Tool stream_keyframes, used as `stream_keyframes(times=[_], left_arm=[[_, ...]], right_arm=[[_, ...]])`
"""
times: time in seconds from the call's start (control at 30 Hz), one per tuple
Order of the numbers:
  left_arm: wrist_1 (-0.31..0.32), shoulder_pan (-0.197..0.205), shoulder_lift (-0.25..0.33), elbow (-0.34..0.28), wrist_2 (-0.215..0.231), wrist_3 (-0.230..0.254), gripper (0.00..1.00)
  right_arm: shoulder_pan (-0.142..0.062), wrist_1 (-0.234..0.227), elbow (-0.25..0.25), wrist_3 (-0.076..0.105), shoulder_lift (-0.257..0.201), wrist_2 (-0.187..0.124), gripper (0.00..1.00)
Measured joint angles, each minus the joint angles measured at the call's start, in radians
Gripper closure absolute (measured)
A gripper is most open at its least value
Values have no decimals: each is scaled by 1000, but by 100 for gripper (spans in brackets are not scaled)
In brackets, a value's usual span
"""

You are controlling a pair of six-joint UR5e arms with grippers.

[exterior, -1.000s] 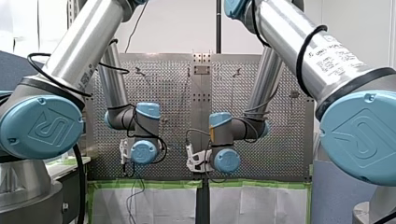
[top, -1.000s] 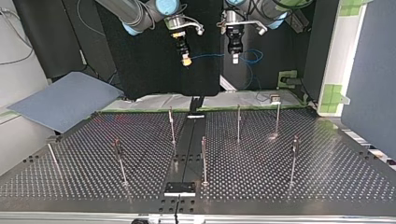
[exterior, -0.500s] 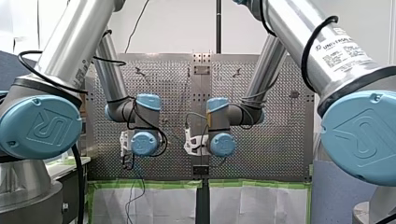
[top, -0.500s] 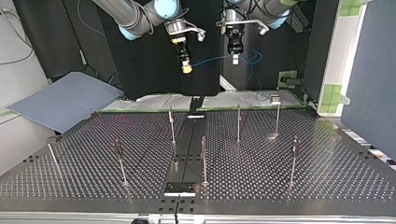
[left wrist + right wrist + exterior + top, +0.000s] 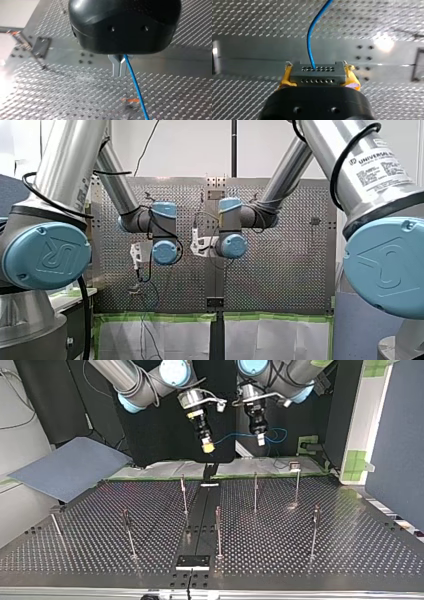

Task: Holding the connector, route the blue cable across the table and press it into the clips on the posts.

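In the right wrist view my right gripper (image 5: 317, 69) is shut on a grey connector (image 5: 317, 76), clamped between its yellow pads (image 5: 285, 78). The blue cable (image 5: 311, 37) leaves the connector's face and runs ahead. In the left wrist view my left gripper (image 5: 119, 74), with metal fingers, is shut on the blue cable (image 5: 135, 90). In the top view both hang above the table's far edge: my right gripper (image 5: 207, 448) at the left, my left gripper (image 5: 260, 439) at the right, with the cable (image 5: 234, 436) strung between them and a slack loop (image 5: 278, 435) beyond.
Several thin posts with clips stand on the perforated table (image 5: 350, 550), among them post (image 5: 184, 495), post (image 5: 255, 491) and post (image 5: 218, 530). A dark centre rail (image 5: 200, 520) runs down the middle. A grey-blue board (image 5: 70, 467) lies off the table at the top view's left.
In the top view both grippers have come down and nearer, drifting to the view's right. The cable between them sags lower. Both grips are unchanged.
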Motion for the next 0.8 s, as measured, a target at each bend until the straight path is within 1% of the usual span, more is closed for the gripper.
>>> stream_keyframes(times=[0.13, 0.33, 0.47, 0.53, 0.63, 0.8], left_arm=[[-35, 9, 36, 22, -33, -5, 100], [-90, 23, 90, 31, -87, -36, 100], [-124, 34, 124, 37, -101, -44, 100], [-145, 41, 144, 43, -102, -48, 100], [-171, 51, 170, 55, -95, -55, 100], [-209, 73, 208, 71, -76, -79, 100]], right_arm=[[-1, 35, -35, 16, -35, -23, 100], [-2, 83, -84, 23, -83, -45, 100], [-2, 117, -117, 26, -117, -53, 100], [-2, 135, -135, 33, -127, -57, 100], [1, 163, -163, 41, -117, -68, 100], [11, 209, -209, 46, -77, -74, 100]])
